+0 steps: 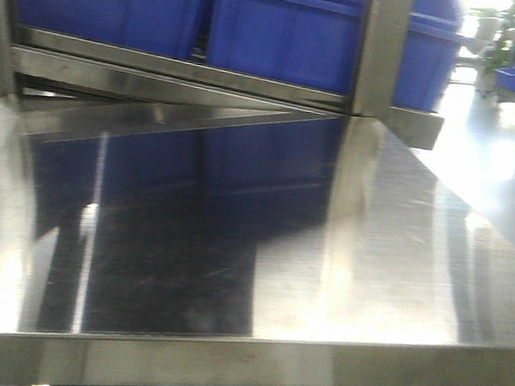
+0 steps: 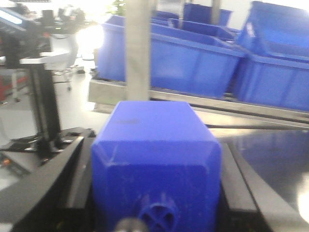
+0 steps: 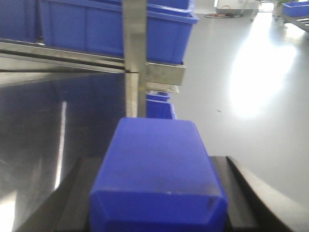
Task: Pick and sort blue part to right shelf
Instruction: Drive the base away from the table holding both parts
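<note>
The left tool (image 2: 154,198) gripped a blue part (image 2: 154,145) and the right tool (image 3: 157,203) a second part (image 3: 157,164), both held off the tabletop (image 1: 398,254) short of the shelf (image 1: 186,80), so picking looked done while placing in its bins (image 1: 284,30) remained.

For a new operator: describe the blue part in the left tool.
Start at the steel rack of big open blue bins. In front of it, the left tool clamps the blue part: a small closed block with sloped shoulders and a round knob, unlike the open bins.
</note>
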### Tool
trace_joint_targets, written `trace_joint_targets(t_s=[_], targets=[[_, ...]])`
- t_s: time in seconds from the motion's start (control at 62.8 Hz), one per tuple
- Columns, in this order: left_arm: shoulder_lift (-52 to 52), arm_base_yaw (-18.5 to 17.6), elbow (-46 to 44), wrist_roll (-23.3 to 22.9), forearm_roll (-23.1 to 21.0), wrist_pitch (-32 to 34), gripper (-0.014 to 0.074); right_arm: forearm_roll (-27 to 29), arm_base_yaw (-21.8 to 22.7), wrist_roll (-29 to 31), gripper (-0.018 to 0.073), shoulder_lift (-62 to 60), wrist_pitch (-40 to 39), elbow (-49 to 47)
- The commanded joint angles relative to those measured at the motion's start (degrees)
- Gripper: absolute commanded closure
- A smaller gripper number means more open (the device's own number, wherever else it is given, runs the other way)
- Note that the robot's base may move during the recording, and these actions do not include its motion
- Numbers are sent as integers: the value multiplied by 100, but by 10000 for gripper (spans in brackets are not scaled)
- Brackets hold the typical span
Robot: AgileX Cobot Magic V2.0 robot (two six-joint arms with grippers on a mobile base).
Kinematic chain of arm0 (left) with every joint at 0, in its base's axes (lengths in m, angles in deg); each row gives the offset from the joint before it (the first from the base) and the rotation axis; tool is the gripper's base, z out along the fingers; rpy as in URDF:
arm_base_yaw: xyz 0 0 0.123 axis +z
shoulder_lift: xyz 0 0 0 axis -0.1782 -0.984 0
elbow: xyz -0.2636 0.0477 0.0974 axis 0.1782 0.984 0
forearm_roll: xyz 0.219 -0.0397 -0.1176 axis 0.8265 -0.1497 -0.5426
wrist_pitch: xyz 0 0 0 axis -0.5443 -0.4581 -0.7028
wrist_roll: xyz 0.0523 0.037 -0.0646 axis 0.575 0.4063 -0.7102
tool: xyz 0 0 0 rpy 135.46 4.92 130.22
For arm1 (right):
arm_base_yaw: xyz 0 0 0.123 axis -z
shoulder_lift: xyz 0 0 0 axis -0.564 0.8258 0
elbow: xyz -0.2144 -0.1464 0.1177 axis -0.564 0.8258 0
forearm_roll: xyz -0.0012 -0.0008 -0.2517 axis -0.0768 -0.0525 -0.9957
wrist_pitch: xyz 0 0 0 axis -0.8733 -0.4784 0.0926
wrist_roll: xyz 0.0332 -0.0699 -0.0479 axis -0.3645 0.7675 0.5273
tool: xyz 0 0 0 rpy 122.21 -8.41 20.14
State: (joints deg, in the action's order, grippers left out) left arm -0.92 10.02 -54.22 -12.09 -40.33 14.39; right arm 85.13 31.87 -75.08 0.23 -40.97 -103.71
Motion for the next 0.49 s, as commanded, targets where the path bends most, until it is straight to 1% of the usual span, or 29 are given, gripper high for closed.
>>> trace_joint_targets(t_s=[0.0,0.478], targets=[[-53,4,-167,8,48,524,261,-9,18,20,129,27,-529,-162],[-53,4,-167,8,48,524,261,-9,18,20,129,27,-529,-162]])
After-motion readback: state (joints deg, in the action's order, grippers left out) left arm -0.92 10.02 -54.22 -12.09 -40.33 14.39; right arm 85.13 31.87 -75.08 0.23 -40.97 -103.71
